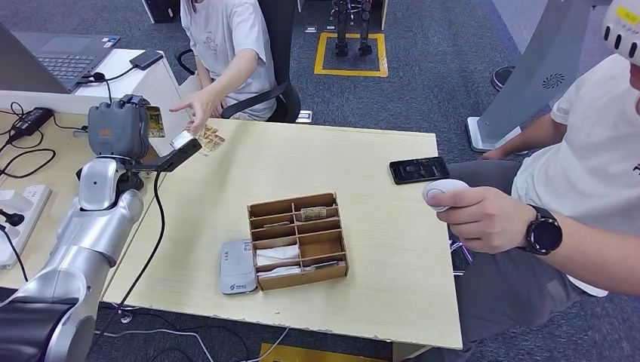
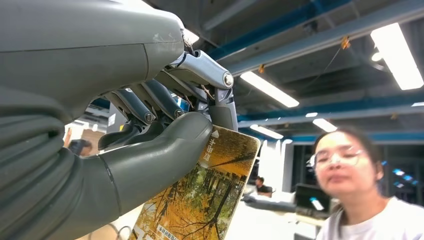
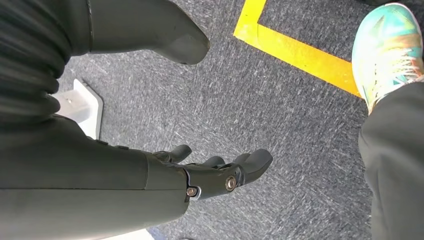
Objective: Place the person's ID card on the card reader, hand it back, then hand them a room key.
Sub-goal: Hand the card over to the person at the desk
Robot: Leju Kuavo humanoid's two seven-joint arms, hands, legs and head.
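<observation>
While the left hand (image 2: 165,135) pinches a card (image 2: 200,200) with an autumn-tree print between thumb and fingers, only one end of the card is caught; the rest juts free. Head view: the left hand (image 1: 118,130) is raised over the far left corner of the surface (image 1: 377,286), the card's edge (image 1: 155,121) showing beside it. The seated person's hand (image 1: 195,105) reaches toward it, apart from it, with another card (image 1: 210,139) lying just below on the surface. Risk: a release timed before the person has hold drops the card; a shallow pinch may let it pivot or slip. Which card this is cannot be told. The card reader (image 1: 237,265) sits just beside the wooden organiser (image 1: 298,240), near mid-surface. The right hand (image 3: 220,175) hangs over the floor, fingers loosely apart, holding nothing.
</observation>
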